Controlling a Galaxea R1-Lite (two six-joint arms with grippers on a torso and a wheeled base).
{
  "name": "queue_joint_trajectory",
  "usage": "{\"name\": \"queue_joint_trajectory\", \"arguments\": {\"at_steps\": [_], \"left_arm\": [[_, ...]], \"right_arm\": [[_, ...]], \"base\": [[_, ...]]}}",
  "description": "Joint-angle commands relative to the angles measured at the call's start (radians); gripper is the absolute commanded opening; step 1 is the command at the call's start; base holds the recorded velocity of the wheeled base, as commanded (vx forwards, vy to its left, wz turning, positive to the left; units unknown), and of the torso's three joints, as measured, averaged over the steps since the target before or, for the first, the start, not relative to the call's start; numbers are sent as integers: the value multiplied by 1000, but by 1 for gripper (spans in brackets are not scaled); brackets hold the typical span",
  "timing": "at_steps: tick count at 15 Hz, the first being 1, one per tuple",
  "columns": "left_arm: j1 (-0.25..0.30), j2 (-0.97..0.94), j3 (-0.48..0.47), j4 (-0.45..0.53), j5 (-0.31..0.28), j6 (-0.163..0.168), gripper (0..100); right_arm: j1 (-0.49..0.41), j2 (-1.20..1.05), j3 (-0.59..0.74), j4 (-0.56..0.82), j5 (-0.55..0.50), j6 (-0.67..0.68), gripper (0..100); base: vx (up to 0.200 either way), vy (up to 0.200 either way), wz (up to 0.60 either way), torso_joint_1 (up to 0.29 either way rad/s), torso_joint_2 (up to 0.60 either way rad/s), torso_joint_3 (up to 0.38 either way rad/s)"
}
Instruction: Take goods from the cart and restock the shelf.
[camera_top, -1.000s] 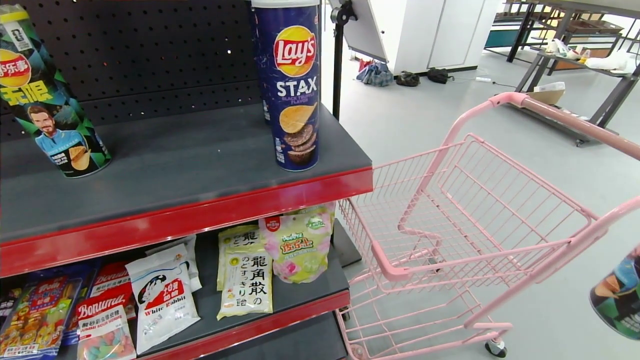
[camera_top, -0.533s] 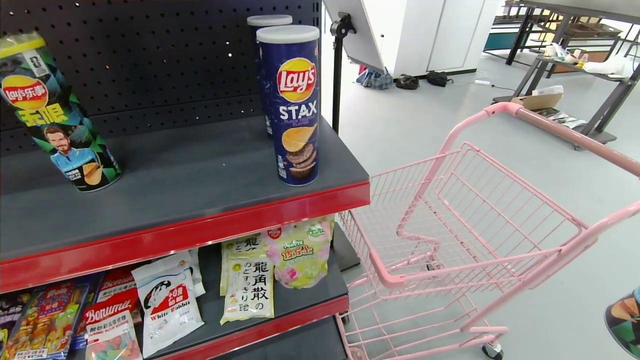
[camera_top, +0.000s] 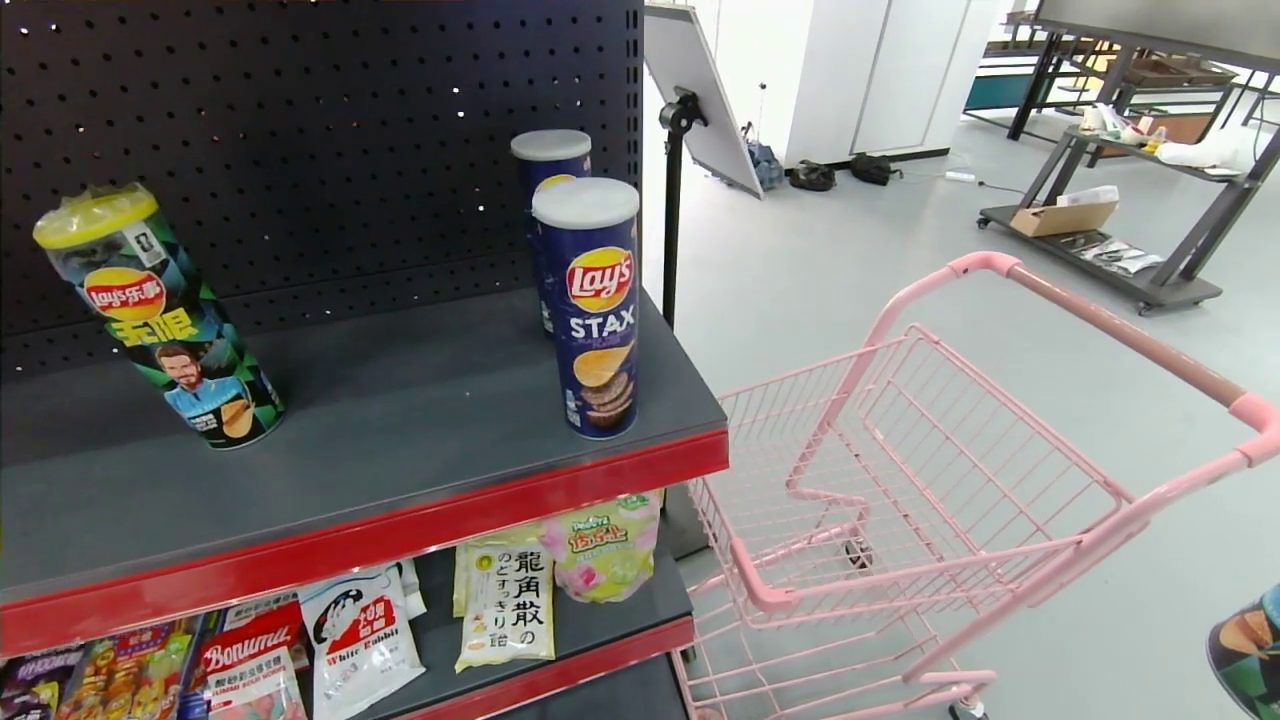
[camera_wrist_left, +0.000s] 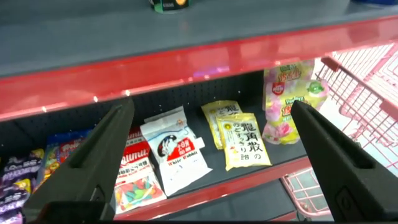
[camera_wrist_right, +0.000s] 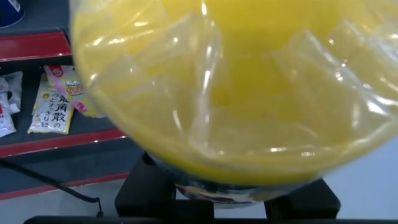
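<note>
Two shelf levels sit in the left half of the head view.

- **Upper shelf** (camera_top: 400, 420): grey board with a red front lip, black pegboard (camera_top: 300, 150) behind.
- **Far left:** green can (camera_top: 165, 320) upright near the pegboard, yellow lid on.
- **Centre of frame:**
  - Front blue can (camera_top: 597, 310) upright at the shelf's right end, just behind the red lip.
  - Rear blue can (camera_top: 548, 165) directly behind it by the pegboard, mostly hidden.
  - The green can and the blue pair are well apart.
- **Lower shelf** (camera_top: 560, 670), bottom left of frame: snack bags (camera_top: 505, 605) lean back in a row, and a pale green pouch (camera_top: 600, 545) is propped at the right end.
- **Right half:** pink cart (camera_top: 1110, 326) on the floor (camera_top: 850, 250), just beside the shelf's right end, handle toward the right edge of the frame.
- **Bottom right corner:** held can (camera_top: 1247, 650), green-patterned end cut off by the frame edge. It is below the cart handle in the picture and well apart from the upper shelf.
- **Left wrist view:** left gripper (camera_wrist_left: 211, 106) has its fingers (camera_wrist_left: 106, 149) spread wide, facing the lower shelf's bags under the red lip.
- **Right wrist view:** right gripper (camera_wrist_right: 230, 193) is clamped on the held can. The yellow lid is right at the lens, with dark gripper parts visible on both sides beneath it.
</note>
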Motion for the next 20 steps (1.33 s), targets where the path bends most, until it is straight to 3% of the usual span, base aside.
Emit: {"name": "queue_joint_trajectory", "arguments": {"at_steps": [1,13,20], "left_arm": [[-1,1,0,0,0,0,100],[1,1,0,0,0,0,100],[1,1,0,0,0,0,100]], "right_arm": [[0,6,1,1,1,0,0],[-1,29,-4,-12,-6,-31,0],[2,4,28,-13,-30,-32,0]], "base": [[0,0,0,183,-481,-290],[0,0,0,150,-358,-210],[0,0,600,11,-13,-9]]}}
